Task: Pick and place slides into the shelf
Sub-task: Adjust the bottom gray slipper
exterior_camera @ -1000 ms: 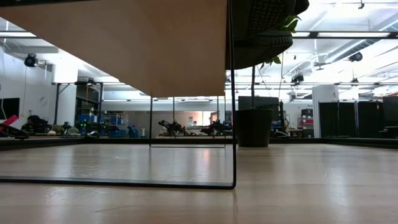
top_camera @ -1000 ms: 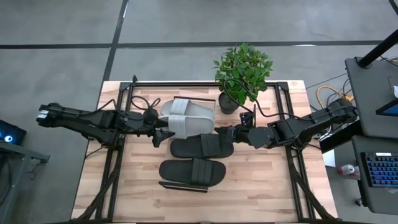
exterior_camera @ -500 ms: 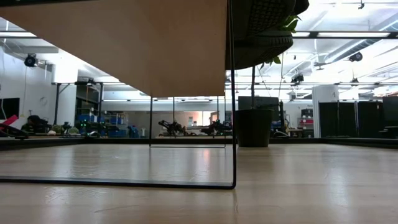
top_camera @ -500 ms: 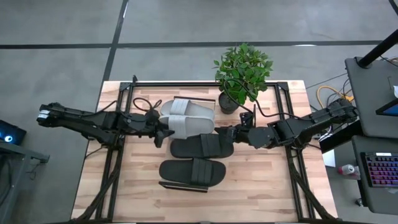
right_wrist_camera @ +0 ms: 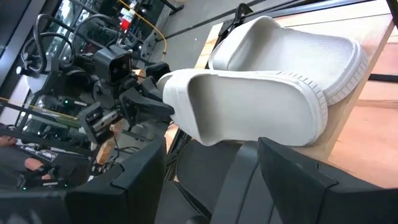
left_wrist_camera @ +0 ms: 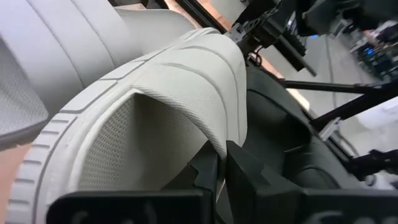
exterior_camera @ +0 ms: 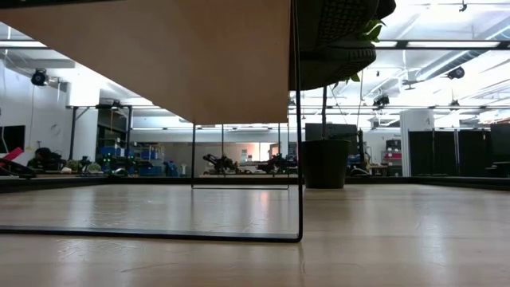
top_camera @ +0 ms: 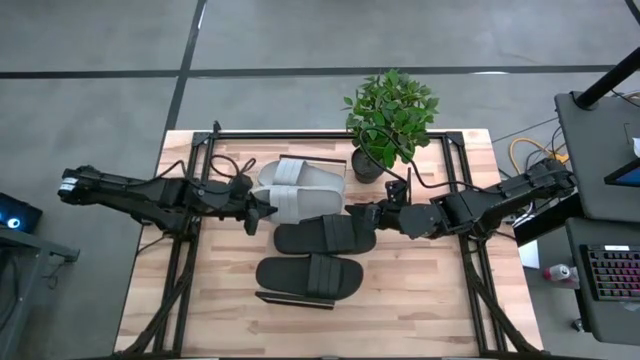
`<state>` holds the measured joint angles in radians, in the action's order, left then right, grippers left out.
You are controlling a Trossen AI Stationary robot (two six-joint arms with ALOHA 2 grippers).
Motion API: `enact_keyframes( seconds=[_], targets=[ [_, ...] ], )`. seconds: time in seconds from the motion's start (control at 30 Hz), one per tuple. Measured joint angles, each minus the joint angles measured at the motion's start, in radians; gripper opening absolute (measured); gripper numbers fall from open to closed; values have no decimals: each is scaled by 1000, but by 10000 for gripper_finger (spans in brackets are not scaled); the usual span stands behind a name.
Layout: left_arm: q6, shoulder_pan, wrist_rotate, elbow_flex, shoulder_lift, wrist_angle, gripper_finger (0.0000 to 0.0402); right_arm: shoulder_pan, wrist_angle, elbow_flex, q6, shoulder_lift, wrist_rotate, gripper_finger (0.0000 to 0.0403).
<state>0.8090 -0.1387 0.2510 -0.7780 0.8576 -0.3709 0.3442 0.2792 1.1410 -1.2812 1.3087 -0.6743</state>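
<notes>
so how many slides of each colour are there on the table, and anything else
pale grey slides: 2
black slides: 2
potted plant: 1
total: 5

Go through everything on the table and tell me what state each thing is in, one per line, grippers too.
Left gripper: shut on the edge of the near grey slide.
Right gripper: open, at the end of the dark slide by the grey slides.
Grey slides: two, lying on the shelf, one partly over its edge.
Shelf: standing on the table.
Dark slides: two, on the shelf, sticking out over its edge.
Potted plant: upright.
</notes>
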Motion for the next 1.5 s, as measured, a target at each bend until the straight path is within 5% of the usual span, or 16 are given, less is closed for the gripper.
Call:
enact_keyframes(
  seconds=[0.43, 1.5],
  targets=[
    [225, 0, -87, 0, -52, -41, 1, 0, 0, 0, 0, 0, 0, 242],
    [442, 22, -168, -1, -88, -152, 0, 0, -1, 0, 2, 0, 0, 242]
  ],
)
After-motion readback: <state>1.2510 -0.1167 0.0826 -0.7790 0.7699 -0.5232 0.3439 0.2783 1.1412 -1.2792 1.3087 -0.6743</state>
